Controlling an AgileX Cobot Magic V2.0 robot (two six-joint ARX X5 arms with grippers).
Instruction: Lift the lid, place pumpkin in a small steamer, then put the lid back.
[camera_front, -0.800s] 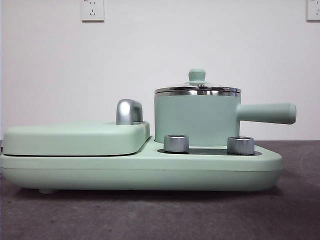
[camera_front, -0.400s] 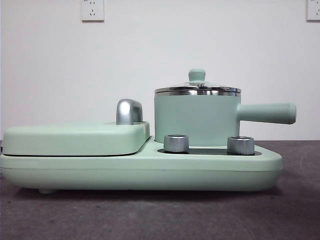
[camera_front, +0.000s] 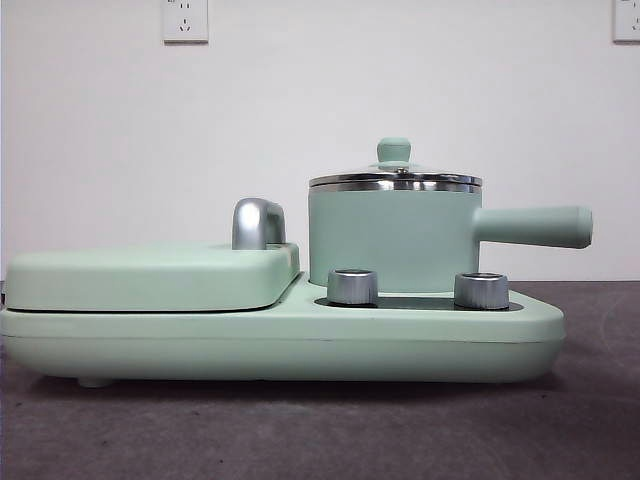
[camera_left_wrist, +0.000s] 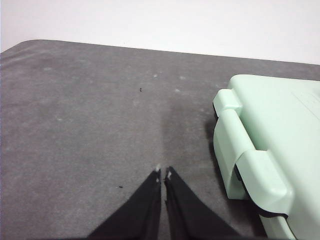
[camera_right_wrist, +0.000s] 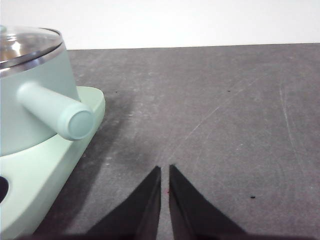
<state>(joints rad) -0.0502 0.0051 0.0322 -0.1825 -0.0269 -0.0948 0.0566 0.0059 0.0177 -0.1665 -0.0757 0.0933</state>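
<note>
Both grippers, left (camera_left_wrist: 163, 173) and right (camera_right_wrist: 165, 170), are waiting clenched and empty while the lid (camera_front: 395, 176) is sitting on the steamer (camera_front: 392, 240); its small knob (camera_front: 394, 150) risks slipping; no pumpkin is showing.

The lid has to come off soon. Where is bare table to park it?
Bare grey table lies beyond the small steamer's handle, ahead of the right gripper. More lies beside the flat cover's hinge end, ahead of the left gripper. The appliance top is crowded by two chrome knobs.
</note>
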